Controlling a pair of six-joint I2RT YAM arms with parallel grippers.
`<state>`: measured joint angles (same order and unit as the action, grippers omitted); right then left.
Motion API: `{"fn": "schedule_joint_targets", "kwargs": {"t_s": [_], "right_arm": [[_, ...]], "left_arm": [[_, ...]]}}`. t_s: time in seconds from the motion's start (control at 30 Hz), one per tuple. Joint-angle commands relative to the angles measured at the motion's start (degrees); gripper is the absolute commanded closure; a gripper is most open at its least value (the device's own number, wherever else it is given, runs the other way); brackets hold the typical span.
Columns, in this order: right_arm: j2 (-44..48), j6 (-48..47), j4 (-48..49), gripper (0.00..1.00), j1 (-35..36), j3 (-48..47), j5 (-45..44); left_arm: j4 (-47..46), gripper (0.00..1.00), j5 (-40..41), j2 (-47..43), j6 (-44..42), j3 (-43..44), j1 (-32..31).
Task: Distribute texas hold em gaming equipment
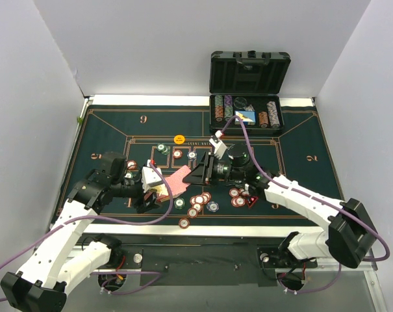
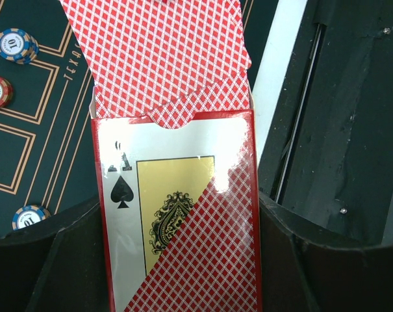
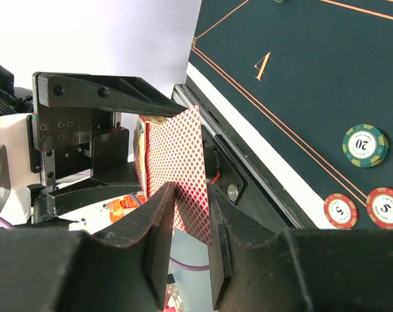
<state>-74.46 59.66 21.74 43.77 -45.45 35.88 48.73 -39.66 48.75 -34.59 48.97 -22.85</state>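
From above, the left gripper (image 1: 153, 194) and right gripper (image 1: 191, 176) are close together over the mat (image 1: 105, 130), but their jaws are unclear there. In the left wrist view, the left gripper clamps the card box (image 2: 177, 221), which is cut off below, with cards (image 2: 157, 58) sticking out. In the right wrist view, the right gripper pinches the edge of those cards.

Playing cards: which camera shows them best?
The left wrist view: the playing cards take up the upper middle of the frame, red-checked backs sticking out of their card box. The right wrist view shows them nearly edge-on between the fingers of the right end effector; the top view shows a small pink patch.
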Motion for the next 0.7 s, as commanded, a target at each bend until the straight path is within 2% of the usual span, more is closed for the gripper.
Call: {"fn": "schedule_joint_targets", "kwargs": {"t_s": [0.0,0.3,0.67], "right_arm": [[2.5,-1.4,-0.6,0.8,-0.5,-0.2,-0.2],[4.2,-3.2,-4.4,0.98,-2.6,-2.6,-0.2],[3.2,-5.3,-6.7,1.0,-11.1,-7.6,3.7]], "left_arm": [[-4.3,1.0,-2.4,-1.3,0.7,1.0,-0.3],[-3.8,1.0,-2.4,-1.4,0.8,1.0,-0.3],[-1.9,1.0,-2.0,-2.3,0.1,1.2,-0.2]]}}
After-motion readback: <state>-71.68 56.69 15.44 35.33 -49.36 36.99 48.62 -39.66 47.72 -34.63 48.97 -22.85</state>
